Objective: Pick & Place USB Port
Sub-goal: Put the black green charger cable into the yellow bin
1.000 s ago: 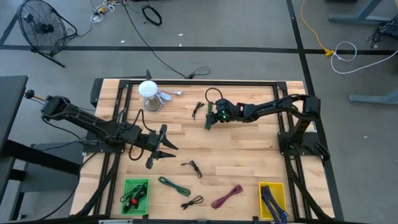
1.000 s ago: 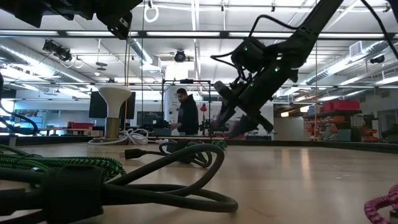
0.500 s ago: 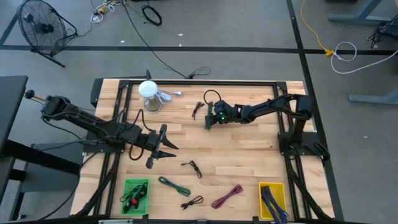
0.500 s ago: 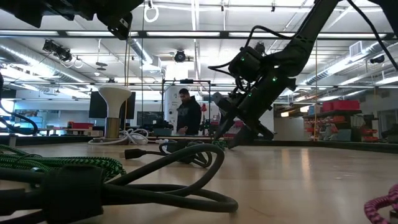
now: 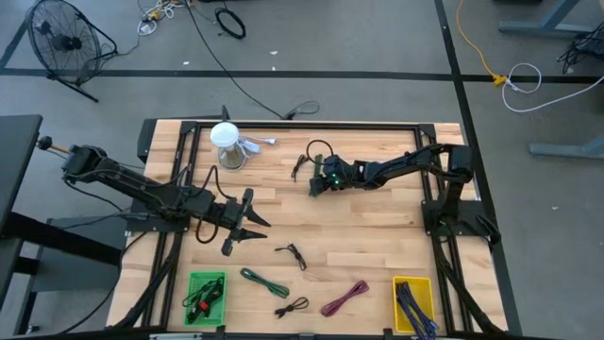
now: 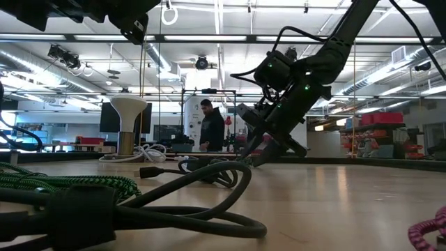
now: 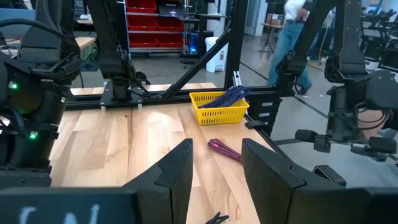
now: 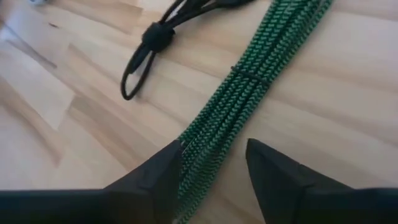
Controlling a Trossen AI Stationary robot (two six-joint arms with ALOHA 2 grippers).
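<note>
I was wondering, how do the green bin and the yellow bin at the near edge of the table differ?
The green bin sits toward the left arm's side; the yellow bin sits toward the right arm's side. The green bin holds dark cable with a bit of red; the yellow bin holds purplish-blue cables. The green bin looks squarer, the yellow bin narrower and longer. Both are small open bins along the same table edge.

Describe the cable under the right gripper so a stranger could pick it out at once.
On the wooden table, look toward the far edge, near the white lamp-shaped object, where the right gripper hangs open. The green braided cable lies between its fingers, on the wood. The thin black cable beside it is smooth; this one is green and woven.
</note>
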